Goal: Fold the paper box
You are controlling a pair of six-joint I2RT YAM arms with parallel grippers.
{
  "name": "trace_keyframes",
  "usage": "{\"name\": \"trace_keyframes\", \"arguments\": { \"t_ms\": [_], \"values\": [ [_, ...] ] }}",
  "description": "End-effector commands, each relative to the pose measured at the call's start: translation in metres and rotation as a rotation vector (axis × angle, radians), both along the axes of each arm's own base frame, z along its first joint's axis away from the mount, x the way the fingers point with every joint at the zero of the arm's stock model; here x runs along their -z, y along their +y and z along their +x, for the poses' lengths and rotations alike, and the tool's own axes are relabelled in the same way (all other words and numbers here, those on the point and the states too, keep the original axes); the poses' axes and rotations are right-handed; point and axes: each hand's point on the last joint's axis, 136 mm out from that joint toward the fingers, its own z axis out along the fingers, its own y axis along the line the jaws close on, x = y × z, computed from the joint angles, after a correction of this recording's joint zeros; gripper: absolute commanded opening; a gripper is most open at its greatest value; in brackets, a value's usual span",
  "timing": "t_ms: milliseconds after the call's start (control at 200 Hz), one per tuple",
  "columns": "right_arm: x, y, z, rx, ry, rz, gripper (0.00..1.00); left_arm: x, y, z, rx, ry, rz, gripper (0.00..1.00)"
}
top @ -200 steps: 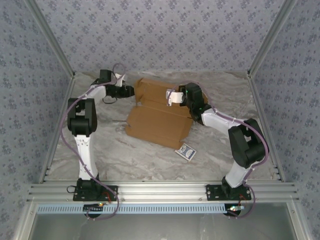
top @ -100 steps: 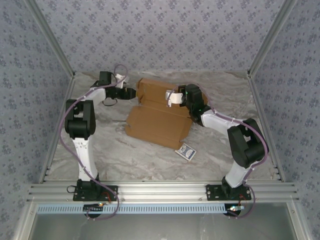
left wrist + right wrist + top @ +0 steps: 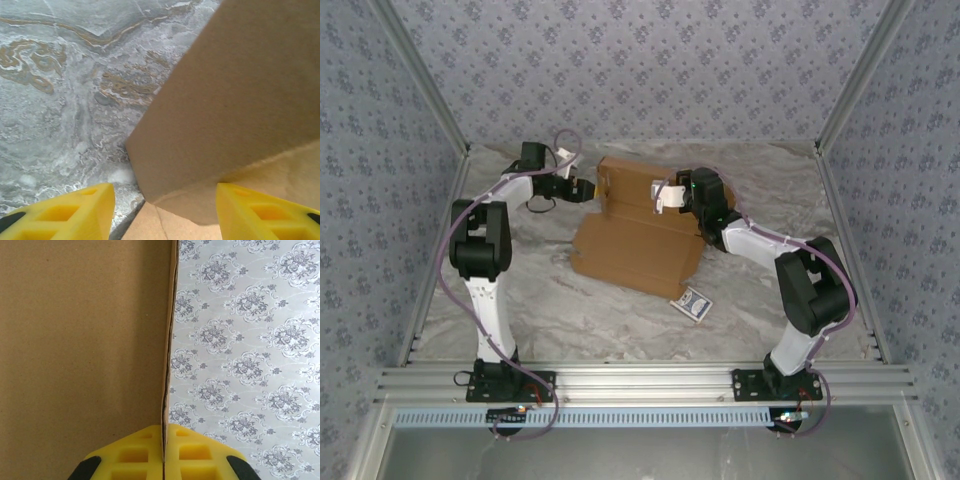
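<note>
right jaws clamp the paper box (image 3: pixel 638 250) edge-on, left jaws parted astride its corner — a skewed push may buckle it.

One paper box (image 3: pixel 638 240) and one small blue patterned card (image 3: pixel 691 303) are counted on one table (image 3: pixel 540 310). Two arms are counted, the left arm (image 3: pixel 480 260) and the right arm (image 3: pixel 800 280), and two grippers, the left gripper (image 3: pixel 165 212) and the right gripper (image 3: pixel 163 452).

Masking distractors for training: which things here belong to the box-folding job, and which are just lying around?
Job: paper box; left gripper, open at its flap; right gripper, shut on its edge.
Lying about: blue patterned card, beside the box.
</note>
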Motion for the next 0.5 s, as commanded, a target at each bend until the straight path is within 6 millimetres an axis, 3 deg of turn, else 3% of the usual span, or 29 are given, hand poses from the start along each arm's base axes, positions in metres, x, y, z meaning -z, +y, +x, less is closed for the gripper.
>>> {"name": "trace_keyframes", "arguments": {
  "t_ms": [0,495],
  "values": [
    [0.009,0.006,-0.002,-0.029,0.035,-0.049,0.0,-0.029,-0.012,-0.014,0.087,-0.051,-0.042,0.57],
    [0.016,0.008,-0.003,-0.038,0.012,-0.089,0.0,-0.034,-0.022,0.001,0.062,-0.089,-0.049,0.55]
  ]
}}
